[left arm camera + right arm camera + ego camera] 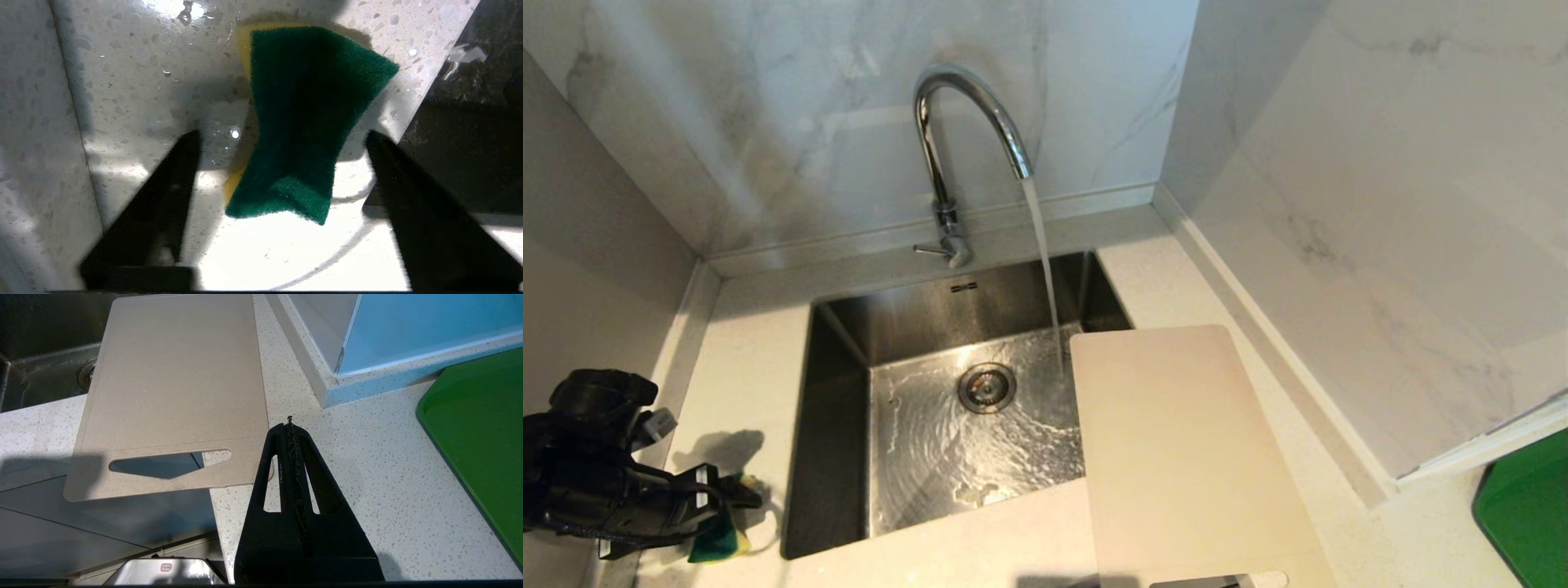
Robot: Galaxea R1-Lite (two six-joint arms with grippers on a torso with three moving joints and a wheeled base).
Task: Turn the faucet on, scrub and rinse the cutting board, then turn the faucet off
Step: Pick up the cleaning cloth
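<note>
The cutting board (1184, 457) lies right of the sink (837, 425), the faucet (947, 163) behind it.

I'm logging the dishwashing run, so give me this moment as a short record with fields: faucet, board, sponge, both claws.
faucet: running, stream falling into the sink
cutting board: on the counter right of the sink, one edge over the basin
sponge: green and yellow, lying on the counter left of the sink
left claw: open, straddling the sponge
right claw: shut, empty, near the board's handle end
</note>
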